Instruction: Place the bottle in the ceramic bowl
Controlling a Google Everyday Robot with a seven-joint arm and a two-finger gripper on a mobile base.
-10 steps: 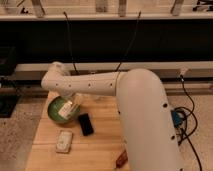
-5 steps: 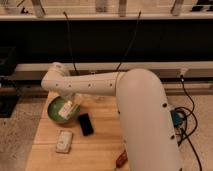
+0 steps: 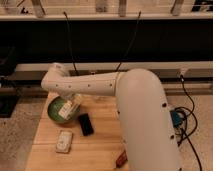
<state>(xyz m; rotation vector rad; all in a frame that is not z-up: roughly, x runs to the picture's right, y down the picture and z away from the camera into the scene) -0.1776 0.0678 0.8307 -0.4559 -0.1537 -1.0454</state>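
Observation:
The green ceramic bowl (image 3: 55, 111) sits at the far left corner of the wooden table (image 3: 100, 145). The white bottle (image 3: 66, 110) with a pale label lies tilted inside the bowl, on its right side. My gripper (image 3: 75, 101) hangs from the white arm (image 3: 90, 86) right above the bowl's right rim, at the bottle's upper end. I cannot tell whether it touches the bottle.
A black flat object (image 3: 85, 124) lies just right of the bowl. A pale packet (image 3: 63, 141) lies in front of the bowl. A reddish-brown item (image 3: 121, 159) sits near the front edge, by my arm's bulky base. Cables (image 3: 186, 125) run on the floor to the right.

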